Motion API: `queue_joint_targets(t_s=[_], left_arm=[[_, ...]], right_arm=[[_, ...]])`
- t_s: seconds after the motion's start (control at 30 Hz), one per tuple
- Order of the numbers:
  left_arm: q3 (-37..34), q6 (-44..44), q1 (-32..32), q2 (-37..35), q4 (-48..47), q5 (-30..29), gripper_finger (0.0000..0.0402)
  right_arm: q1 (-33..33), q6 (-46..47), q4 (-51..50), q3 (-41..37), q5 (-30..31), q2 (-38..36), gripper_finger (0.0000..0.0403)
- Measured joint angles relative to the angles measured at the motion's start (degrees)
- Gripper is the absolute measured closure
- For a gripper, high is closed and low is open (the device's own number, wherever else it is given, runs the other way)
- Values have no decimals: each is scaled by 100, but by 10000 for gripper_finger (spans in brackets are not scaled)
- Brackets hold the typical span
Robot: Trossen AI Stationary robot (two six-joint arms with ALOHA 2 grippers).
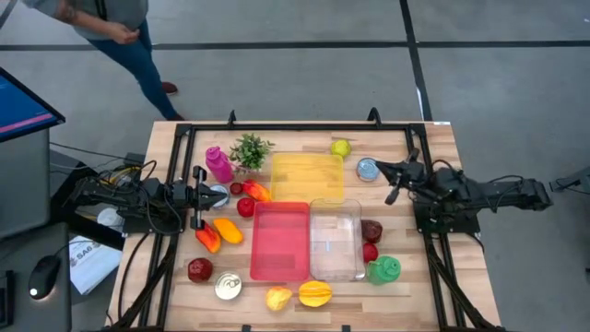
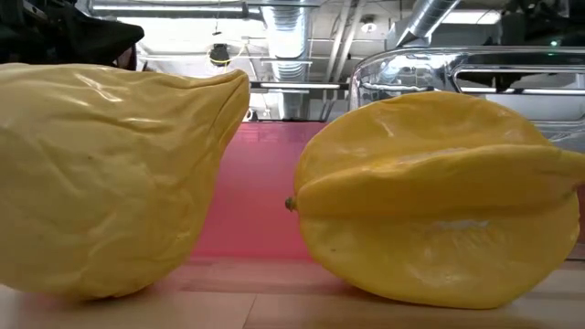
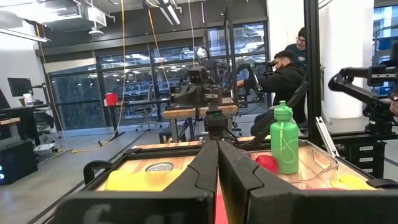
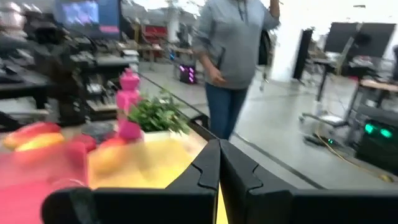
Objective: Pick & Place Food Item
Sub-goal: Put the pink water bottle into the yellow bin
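Observation:
Food items lie scattered on the wooden table (image 1: 433, 148). Among them are a starfruit (image 1: 315, 293), a yellow fruit (image 1: 278, 298), a dark red fruit (image 1: 200, 269), an orange pepper (image 1: 228, 231), a red apple (image 1: 245, 207) and a green fruit (image 1: 341, 148). In the middle stand a yellow tray (image 1: 307, 177), a red tray (image 1: 280, 242) and a clear tray (image 1: 336, 240). My left gripper (image 1: 205, 195) hangs shut above the table's left side, pointing level toward the trays. My right gripper (image 1: 383, 167) hangs shut at the right, near a tin can (image 1: 367, 169). Neither holds anything.
A pink bottle (image 1: 218, 163) and a small plant (image 1: 250, 149) stand at the far left. A green bottle (image 1: 383, 269) stands near right, with two red fruits (image 1: 371, 232) beside the clear tray. A person (image 1: 111, 28) stands beyond the far left corner.

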Motion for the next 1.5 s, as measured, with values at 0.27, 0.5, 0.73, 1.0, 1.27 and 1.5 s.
queue_joint_targets(t_s=[0.27,0.5,0.73,1.0,1.27,1.5], left_arm=[[-1,0,0,0,0,1,399],[0,0,0,0,-1,1,399],[-1,0,0,0,-2,1,399],[0,2,-1,0,-4,1,399],[0,1,0,0,-4,1,399],[-1,2,-1,0,-4,1,399]], right_arm=[[-3,623,-628,834,692,1125,402],[-4,1738,-2022,1680,797,1566,403],[-6,2303,-2804,2089,799,1843,403],[-446,2870,-3413,2145,773,1880,403],[-1061,2873,-3471,2145,682,1880,403],[-1511,2871,-3434,2145,684,1880,403]])
